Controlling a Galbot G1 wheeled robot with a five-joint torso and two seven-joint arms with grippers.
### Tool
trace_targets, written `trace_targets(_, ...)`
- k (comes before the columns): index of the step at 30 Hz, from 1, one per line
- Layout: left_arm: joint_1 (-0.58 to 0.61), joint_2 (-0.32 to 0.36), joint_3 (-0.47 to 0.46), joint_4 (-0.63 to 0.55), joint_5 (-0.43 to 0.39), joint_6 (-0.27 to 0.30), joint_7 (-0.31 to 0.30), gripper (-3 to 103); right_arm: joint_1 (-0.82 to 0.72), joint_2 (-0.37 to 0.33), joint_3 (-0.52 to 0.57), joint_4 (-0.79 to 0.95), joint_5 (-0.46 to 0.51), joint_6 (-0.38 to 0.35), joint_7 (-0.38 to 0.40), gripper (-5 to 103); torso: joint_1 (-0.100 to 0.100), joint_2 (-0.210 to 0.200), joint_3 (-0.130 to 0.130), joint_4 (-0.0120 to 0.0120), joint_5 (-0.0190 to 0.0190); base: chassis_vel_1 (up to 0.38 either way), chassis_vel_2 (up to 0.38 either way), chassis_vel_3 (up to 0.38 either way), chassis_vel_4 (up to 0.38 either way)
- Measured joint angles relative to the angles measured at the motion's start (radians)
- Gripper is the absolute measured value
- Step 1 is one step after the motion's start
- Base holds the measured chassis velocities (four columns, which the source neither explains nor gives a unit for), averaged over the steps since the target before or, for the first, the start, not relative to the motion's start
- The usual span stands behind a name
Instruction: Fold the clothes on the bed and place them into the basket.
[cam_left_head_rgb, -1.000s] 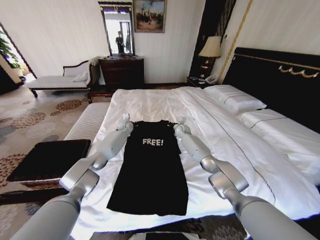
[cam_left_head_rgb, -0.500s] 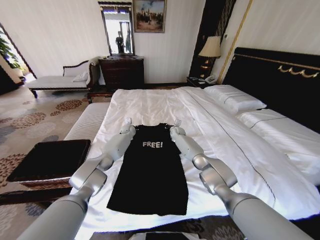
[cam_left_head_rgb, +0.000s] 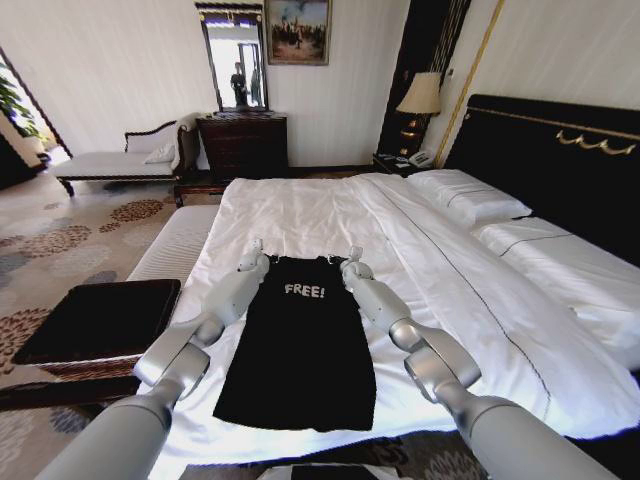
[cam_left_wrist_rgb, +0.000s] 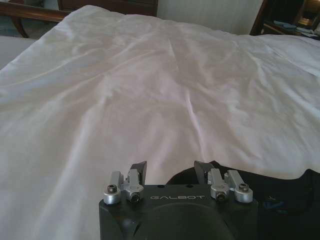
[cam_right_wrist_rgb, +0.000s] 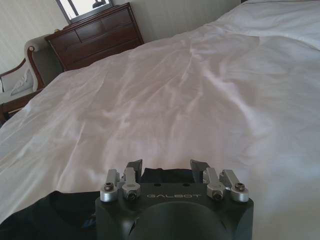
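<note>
The clothes, a black sleeveless top (cam_left_head_rgb: 300, 350) with white "FREE!" lettering, lie flat near the foot of the bed (cam_left_head_rgb: 300, 205). My left gripper (cam_left_head_rgb: 254, 251) is at the top's left shoulder and my right gripper (cam_left_head_rgb: 352, 256) at its right shoulder. In the left wrist view the left gripper (cam_left_wrist_rgb: 170, 169) is open, with the black shoulder edge (cam_left_wrist_rgb: 280, 192) just under its fingertips (cam_left_wrist_rgb: 138, 169). The right gripper (cam_right_wrist_rgb: 166, 166) is open too, over black cloth (cam_right_wrist_rgb: 55, 215). The basket (cam_left_head_rgb: 95, 318), brown wicker with a flat black top, stands on a low dark wooden bench left of the bed.
White pillows (cam_left_head_rgb: 470, 200) and a black headboard (cam_left_head_rgb: 560, 150) fill the right side. A pale cushioned bench (cam_left_head_rgb: 175, 245) runs along the bed's left edge beyond the basket. A dark dresser (cam_left_head_rgb: 245, 145), a chaise longue (cam_left_head_rgb: 125, 160) and a lamp (cam_left_head_rgb: 420, 95) line the far wall.
Both grippers have drawn inward and come down onto the top's shoulders. The top's shoulder end has come down and toward me; its hem has not moved.
</note>
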Motion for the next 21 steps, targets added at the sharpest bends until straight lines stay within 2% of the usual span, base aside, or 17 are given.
trace_targets(1,0.022,0.019,-0.009,-0.043,-0.012,0.000,-0.014,64,-0.018,-0.023,-0.015,0.054,0.028,-0.010,0.014,57,0.000,0.000,0.000,0.0004,-0.0003,0.000,0.000,0.000,0.000)
trace_targets(2,0.049,0.044,-0.019,-0.102,-0.031,0.000,-0.031,70,-0.041,-0.050,-0.027,0.116,0.056,-0.021,0.028,63,0.000,0.000,0.000,-0.0002,-0.0007,0.000,0.000,0.000,0.000)
trace_targets(3,0.081,0.078,-0.028,-0.177,-0.058,-0.002,-0.046,70,-0.069,-0.077,-0.033,0.180,0.084,-0.032,0.039,69,0.000,0.000,0.000,-0.0009,-0.0005,0.000,0.000,0.000,0.000)
trace_targets(4,0.101,0.097,-0.034,-0.220,-0.071,-0.006,-0.051,76,-0.085,-0.090,-0.033,0.211,0.097,-0.038,0.045,69,0.000,0.000,0.000,-0.0011,0.0000,0.000,0.000,0.000,0.000)
trace_targets(5,0.101,0.097,-0.034,-0.220,-0.071,-0.006,-0.051,76,-0.085,-0.090,-0.033,0.211,0.097,-0.038,0.045,69,0.000,0.000,0.000,-0.0011,0.0000,0.000,0.000,0.000,0.000)
trace_targets(6,0.162,0.150,-0.050,-0.319,-0.096,-0.016,-0.060,81,-0.133,-0.123,-0.028,0.291,0.123,-0.049,0.060,79,0.000,0.000,0.000,-0.0011,0.0001,0.000,0.000,0.000,0.000)
trace_targets(7,0.207,0.185,-0.063,-0.381,-0.104,-0.024,-0.063,86,-0.165,-0.143,-0.022,0.335,0.132,-0.055,0.068,79,0.000,0.000,0.000,-0.0009,-0.0003,0.000,0.000,0.000,0.000)
trace_targets(8,0.281,0.235,-0.087,-0.473,-0.107,-0.039,-0.063,92,-0.223,-0.189,-0.007,0.426,0.151,-0.064,0.080,90,0.000,0.000,0.000,-0.0004,0.0004,0.000,0.000,0.000,0.000)
trace_targets(9,0.281,0.235,-0.087,-0.473,-0.107,-0.039,-0.063,92,-0.223,-0.189,-0.007,0.426,0.151,-0.064,0.080,90,0.000,0.000,0.000,-0.0004,0.0004,0.000,0.000,0.000,0.000)
trace_targets(10,0.321,0.257,-0.101,-0.519,-0.107,-0.048,-0.062,96,-0.251,-0.216,0.005,0.480,0.162,-0.068,0.083,90,0.000,0.000,0.000,0.0002,0.0001,0.000,0.000,0.000,0.000)
trace_targets(12,0.410,0.306,-0.137,-0.628,-0.105,-0.065,-0.063,98,-0.319,-0.289,0.042,0.601,0.188,-0.081,0.092,99,0.000,0.000,0.000,0.0002,-0.0007,0.000,0.000,0.000,0.000)
trace_targets(13,0.455,0.330,-0.163,-0.682,-0.104,-0.070,-0.063,100,-0.349,-0.316,0.063,0.650,0.202,-0.086,0.096,100,0.000,0.000,0.000,-0.0006,-0.0002,0.000,0.000,0.000,0.000)
trace_targets(14,0.455,0.330,-0.163,-0.682,-0.104,-0.070,-0.063,100,-0.349,-0.316,0.063,0.650,0.202,-0.086,0.096,100,0.000,0.000,0.000,-0.0006,-0.0002,0.000,0.000,0.000,0.000)
trace_targets(16,0.579,0.391,-0.218,-0.799,-0.103,-0.080,-0.060,100,-0.441,-0.385,0.128,0.770,0.231,-0.097,0.108,100,0.000,0.000,0.000,-0.0013,-0.0002,0.000,0.000,0.000,0.000)
trace_targets(17,0.632,0.411,-0.244,-0.845,-0.103,-0.085,-0.056,100,-0.483,-0.402,0.154,0.813,0.241,-0.102,0.111,100,0.000,0.000,0.000,-0.0011,-0.0003,0.000,0.000,0.000,0.000)
trace_targets(18,0.632,0.411,-0.244,-0.845,-0.103,-0.085,-0.056,100,-0.483,-0.402,0.154,0.813,0.241,-0.102,0.111,100,0.000,0.000,0.000,-0.0011,-0.0003,0.000,0.000,0.000,0.000)
trace_targets(21,0.803,0.447,-0.334,-0.958,-0.079,-0.101,-0.044,100,-0.633,-0.428,0.236,0.931,0.252,-0.118,0.117,100,0.000,0.000,0.000,-0.0001,0.0001,0.000,0.000,0.000,0.000)
